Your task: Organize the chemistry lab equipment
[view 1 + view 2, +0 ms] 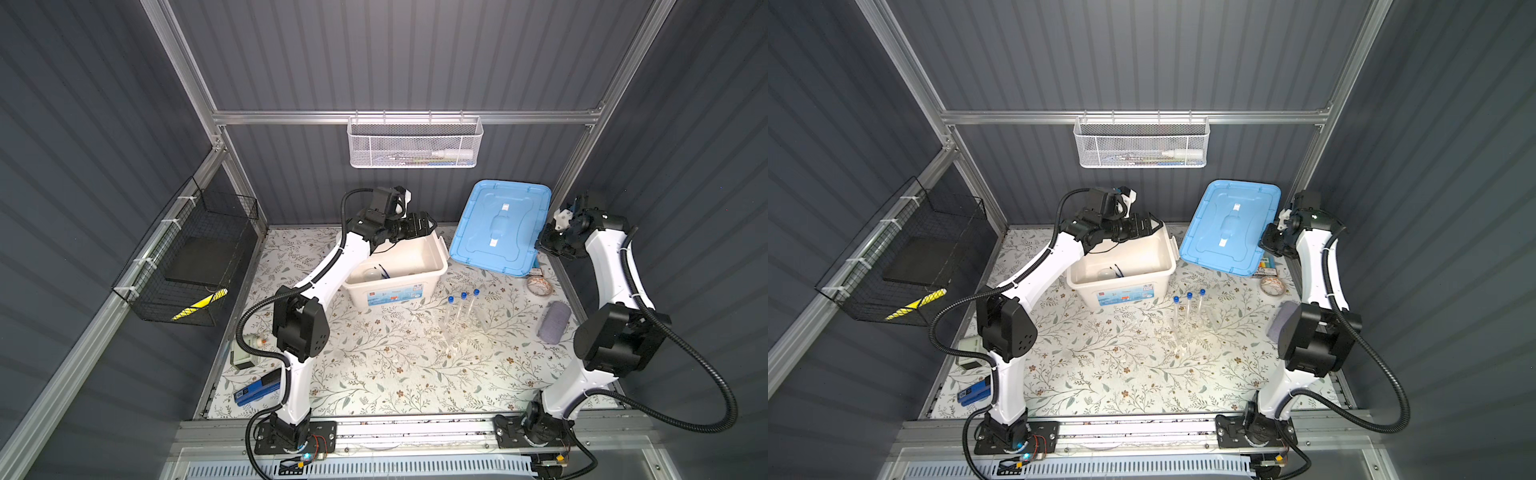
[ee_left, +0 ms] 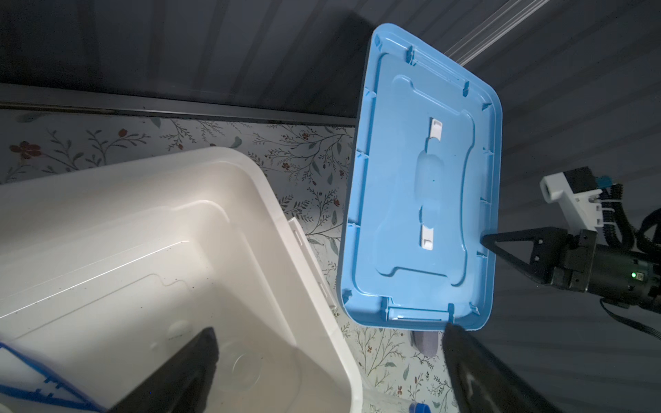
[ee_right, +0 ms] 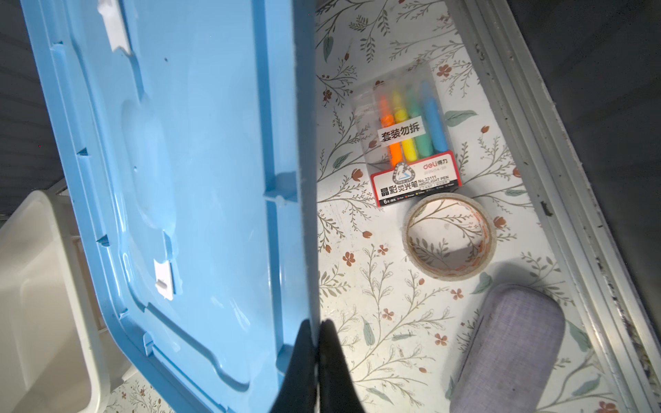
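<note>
As I look inward from the front edge of the table (image 1: 374, 374), the first things are three blue-capped test tubes (image 1: 459, 311), standing upright in a clear rack (image 1: 455, 334) a little right of the middle. Close to the right edge lies a grey case (image 1: 555, 322). Farther back along that edge there is a roll of tape (image 1: 539, 286), and just behind it, towards the back right corner, a pack of markers (image 3: 411, 139). At the middle of the back edge stands an open white bin (image 1: 441, 266), with dark blue tweezers (image 1: 384, 271) and a clear round glass piece (image 1: 370, 274) on its floor. My left gripper (image 1: 428, 223) hangs over the bin's back rim, jaws wide apart and holding nothing. My right gripper (image 3: 316, 339) is clamped tight on the rim of the blue lid (image 1: 503, 226). It holds the lid tilted, underside up, beside the bin over the back right corner. I cannot tell whether the lid's lower edge touches the table.
</note>
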`<act>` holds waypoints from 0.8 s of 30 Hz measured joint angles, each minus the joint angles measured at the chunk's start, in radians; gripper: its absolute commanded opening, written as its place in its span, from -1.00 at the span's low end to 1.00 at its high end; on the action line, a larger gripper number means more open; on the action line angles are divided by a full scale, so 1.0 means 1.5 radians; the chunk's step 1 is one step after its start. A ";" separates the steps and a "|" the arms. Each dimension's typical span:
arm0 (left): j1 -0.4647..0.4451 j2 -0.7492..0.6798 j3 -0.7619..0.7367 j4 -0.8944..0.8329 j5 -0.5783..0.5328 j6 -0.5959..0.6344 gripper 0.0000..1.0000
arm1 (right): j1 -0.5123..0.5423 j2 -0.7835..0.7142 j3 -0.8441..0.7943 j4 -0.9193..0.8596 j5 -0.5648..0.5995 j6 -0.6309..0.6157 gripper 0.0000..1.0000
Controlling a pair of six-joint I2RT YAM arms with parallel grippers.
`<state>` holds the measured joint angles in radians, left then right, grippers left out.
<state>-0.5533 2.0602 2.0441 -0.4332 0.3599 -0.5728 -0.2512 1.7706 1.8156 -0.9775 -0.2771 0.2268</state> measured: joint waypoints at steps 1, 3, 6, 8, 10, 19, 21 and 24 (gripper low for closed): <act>-0.001 0.003 0.000 0.007 0.007 -0.005 0.99 | -0.001 -0.003 0.000 0.000 -0.009 0.001 -1.00; -0.003 0.008 0.000 0.018 0.018 -0.013 0.99 | -0.001 -0.009 -0.002 -0.001 -0.021 0.004 -1.00; -0.007 0.012 0.000 0.027 0.032 -0.024 0.99 | -0.001 -0.022 -0.006 -0.001 -0.035 0.004 -1.00; -0.010 0.012 0.000 0.036 0.039 -0.031 0.99 | -0.001 -0.033 -0.012 -0.001 -0.042 0.004 -1.00; -0.011 0.013 0.000 0.051 0.046 -0.040 0.99 | -0.001 -0.045 -0.022 0.000 -0.052 0.007 -1.00; -0.020 0.013 -0.018 0.103 0.066 -0.071 0.97 | 0.000 -0.083 -0.081 0.014 -0.100 0.030 -1.00; -0.026 0.013 -0.029 0.118 0.072 -0.081 0.95 | 0.003 -0.087 -0.090 0.022 -0.110 0.034 -1.00; -0.036 0.013 -0.047 0.141 0.078 -0.098 0.92 | 0.012 -0.088 -0.100 0.033 -0.124 0.036 -1.00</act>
<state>-0.6075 2.0800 1.9732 -0.2211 0.4774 -0.7197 -0.2325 1.6386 1.6653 -0.9276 -0.4625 0.2810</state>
